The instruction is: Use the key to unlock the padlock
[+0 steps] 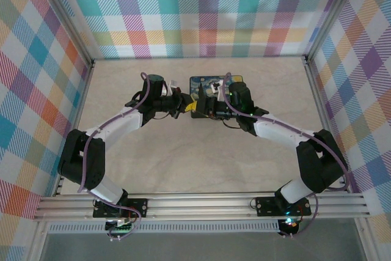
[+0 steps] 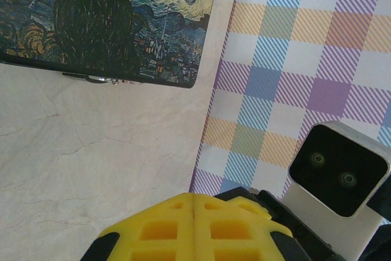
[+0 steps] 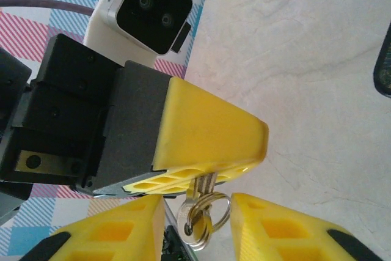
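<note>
right gripper (image 3: 198,205) yellow lattice-moulded fingers spread, round steel key ring (image 3: 206,219) in the gap | left gripper (image 3: 239,167) yellow fingers pressed together, pinching flat metal key (image 3: 205,183) just above the ring | pale marble-look table (image 2: 91,163) | glossy Starry-Night-print case (image 2: 110,16), rounded corner, mid-table beyond both grippers | pastel plaid walls (image 2: 305,47)

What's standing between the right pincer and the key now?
Nothing visible. The key sticks out of the shut left pincer, and its ring hangs in the gap between the fingers of the open right pincer.
</note>
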Robot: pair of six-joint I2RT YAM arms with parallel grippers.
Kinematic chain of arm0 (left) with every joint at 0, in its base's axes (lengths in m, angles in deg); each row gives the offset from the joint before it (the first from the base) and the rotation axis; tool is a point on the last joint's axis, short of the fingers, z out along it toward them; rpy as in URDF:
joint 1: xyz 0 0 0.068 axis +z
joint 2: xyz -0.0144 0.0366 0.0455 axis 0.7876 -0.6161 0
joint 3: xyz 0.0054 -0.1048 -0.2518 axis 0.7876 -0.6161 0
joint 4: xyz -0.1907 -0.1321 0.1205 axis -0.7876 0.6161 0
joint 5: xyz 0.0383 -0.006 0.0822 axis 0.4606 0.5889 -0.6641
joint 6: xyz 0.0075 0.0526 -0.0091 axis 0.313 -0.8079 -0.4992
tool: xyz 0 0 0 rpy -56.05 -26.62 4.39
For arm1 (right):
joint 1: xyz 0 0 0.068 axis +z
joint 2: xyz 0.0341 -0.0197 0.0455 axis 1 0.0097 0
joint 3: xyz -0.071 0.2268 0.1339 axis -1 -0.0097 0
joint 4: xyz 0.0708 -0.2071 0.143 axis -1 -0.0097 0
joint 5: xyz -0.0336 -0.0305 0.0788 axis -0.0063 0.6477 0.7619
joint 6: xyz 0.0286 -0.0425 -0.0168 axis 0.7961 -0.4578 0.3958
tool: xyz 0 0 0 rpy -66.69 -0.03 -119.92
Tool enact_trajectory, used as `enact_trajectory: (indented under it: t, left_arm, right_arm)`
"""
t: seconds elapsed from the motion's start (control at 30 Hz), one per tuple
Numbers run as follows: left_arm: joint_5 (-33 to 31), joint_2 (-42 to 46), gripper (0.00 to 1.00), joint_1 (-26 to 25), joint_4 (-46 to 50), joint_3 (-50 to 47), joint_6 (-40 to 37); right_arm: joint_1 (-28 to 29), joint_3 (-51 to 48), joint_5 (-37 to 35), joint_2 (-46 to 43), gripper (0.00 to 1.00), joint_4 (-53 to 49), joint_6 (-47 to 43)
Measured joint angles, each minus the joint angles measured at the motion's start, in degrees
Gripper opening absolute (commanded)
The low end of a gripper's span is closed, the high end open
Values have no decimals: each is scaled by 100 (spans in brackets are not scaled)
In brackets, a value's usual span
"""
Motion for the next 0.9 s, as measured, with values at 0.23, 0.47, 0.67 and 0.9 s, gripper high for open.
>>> enact_trajectory:
  t: [0.23, 0.47, 0.67, 0.9]
  left_arm:
    - [-17, 11, 0, 0, 0, 0, -20]
    - [-74, 33, 12, 0, 28, 0, -98]
    - [-192, 177, 27, 39, 356, 35, -352]
    - [-229, 286, 25, 76, 780, 151, -750]
  right_arm:
    - [0, 0, 127, 127, 21, 127, 170]
    - [-17, 0, 116, 129, 5, 162, 269]
    - [-46, 0, 339, 127, 3, -57, -98]
    - [-149, 0, 498, 72, 3, -525, -621]
